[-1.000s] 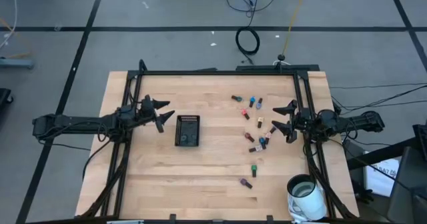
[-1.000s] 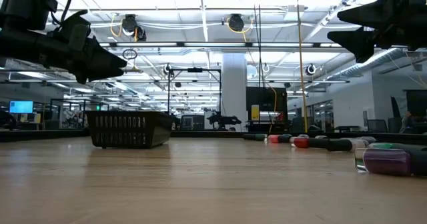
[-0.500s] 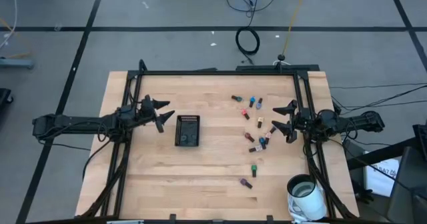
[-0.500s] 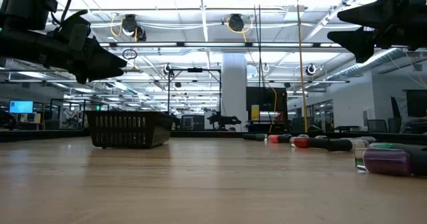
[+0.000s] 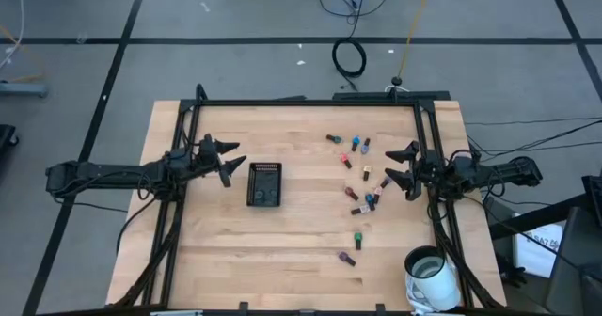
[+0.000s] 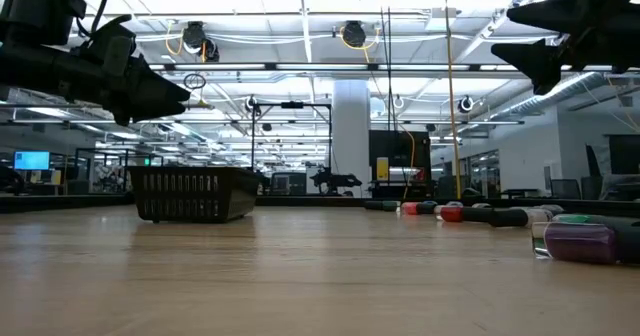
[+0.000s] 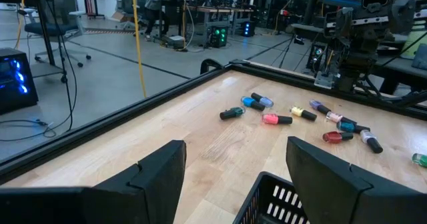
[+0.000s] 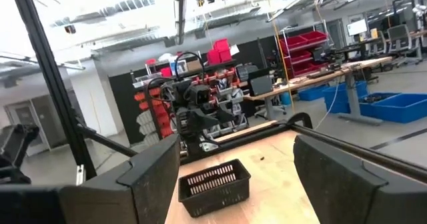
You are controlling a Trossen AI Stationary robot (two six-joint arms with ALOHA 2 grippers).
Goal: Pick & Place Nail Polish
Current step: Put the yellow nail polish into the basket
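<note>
Several small nail polish bottles (image 5: 362, 180) with dark caps lie on their sides, scattered over the right half of the wooden table; they also show in the left wrist view as bottles (image 7: 300, 114). A purple one (image 6: 590, 241) lies near the front. A black slotted tray (image 5: 264, 183) rests flat left of centre. My left gripper (image 5: 233, 165) hovers open just left of the tray, level, with nothing between its fingers. My right gripper (image 5: 388, 165) hovers open at the right edge of the bottles, above the table and holding nothing.
Black frame rails (image 5: 179, 213) run along both sides of the table. A white cup-like container (image 5: 431, 276) stands at the near right corner. Bare wood lies between the tray and the bottles and along the near edge.
My right gripper has rolled a little about its own pointing line while staying in place. Its fingers remain apart. The bottles and the tray have not moved.
</note>
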